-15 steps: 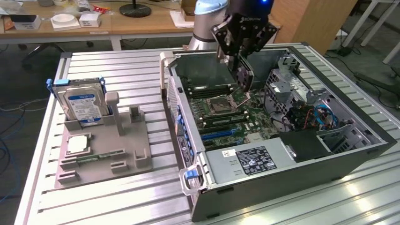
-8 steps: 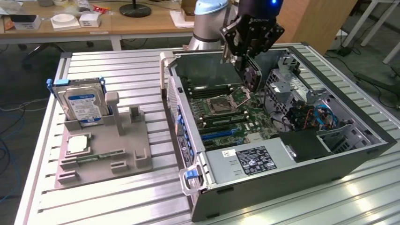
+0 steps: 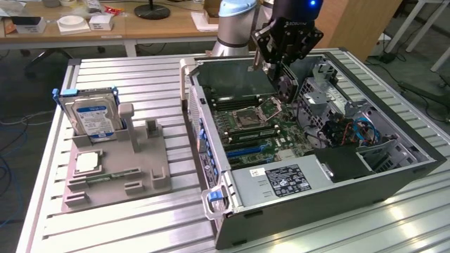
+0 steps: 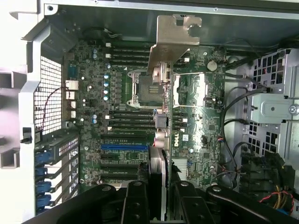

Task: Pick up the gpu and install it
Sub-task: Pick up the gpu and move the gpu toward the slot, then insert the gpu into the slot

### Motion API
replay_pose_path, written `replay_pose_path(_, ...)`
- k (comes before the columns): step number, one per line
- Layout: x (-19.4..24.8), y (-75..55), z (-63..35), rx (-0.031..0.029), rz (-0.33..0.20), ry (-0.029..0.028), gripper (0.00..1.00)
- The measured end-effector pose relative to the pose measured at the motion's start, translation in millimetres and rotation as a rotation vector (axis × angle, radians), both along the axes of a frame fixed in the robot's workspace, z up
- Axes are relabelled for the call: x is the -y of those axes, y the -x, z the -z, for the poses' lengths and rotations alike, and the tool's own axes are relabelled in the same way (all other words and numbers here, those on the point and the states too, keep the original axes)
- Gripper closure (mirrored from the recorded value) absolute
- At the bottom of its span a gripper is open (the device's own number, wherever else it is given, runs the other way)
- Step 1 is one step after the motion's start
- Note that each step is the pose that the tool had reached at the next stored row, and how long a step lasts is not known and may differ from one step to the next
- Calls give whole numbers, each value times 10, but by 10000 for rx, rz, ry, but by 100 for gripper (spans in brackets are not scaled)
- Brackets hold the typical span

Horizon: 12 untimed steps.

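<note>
While hovering over the open case [image 3: 365, 190], gripping the gpu [image 4: 160, 163] in the gripper [image 4: 161, 203], with fingers [image 4: 135, 205] pinched narrow against both faces of the card. Seen edge-on from the wrist as a thin strip running away from the fingers to the silvery bracket [image 4: 175, 42]. Held clear of the motherboard [image 4: 121, 121], seated in nothing. Appears to cross over the CPU socket [image 4: 147, 88] rather than lie along the blue slot [image 4: 124, 147]. Judged mid-carry, not yet aligned.

To do this step well:
- Square the card's long edge to the slot line.
- Turn the bracket toward the rear wall with the blue latches [image 4: 44, 182].
- Hold the card plumb.
- Descend straight, without dragging across the socket or the cables [image 4: 233, 116] beside it.

Cannot tell which slot is meant.

Farther off, on the bench [image 3: 140, 68] and well apart from the case: grey holder [image 3: 140, 163] with the hard drive [image 3: 91, 116] standing upright in it.
</note>
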<state>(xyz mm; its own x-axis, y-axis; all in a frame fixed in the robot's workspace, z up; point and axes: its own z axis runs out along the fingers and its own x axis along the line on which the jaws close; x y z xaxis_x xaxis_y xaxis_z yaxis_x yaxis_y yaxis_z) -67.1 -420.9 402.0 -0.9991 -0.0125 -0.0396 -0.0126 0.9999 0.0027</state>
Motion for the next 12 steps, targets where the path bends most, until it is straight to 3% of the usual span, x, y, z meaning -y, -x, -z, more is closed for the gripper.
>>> replay_pose_path(12,-1,-3,1,1,-231,-2,73)
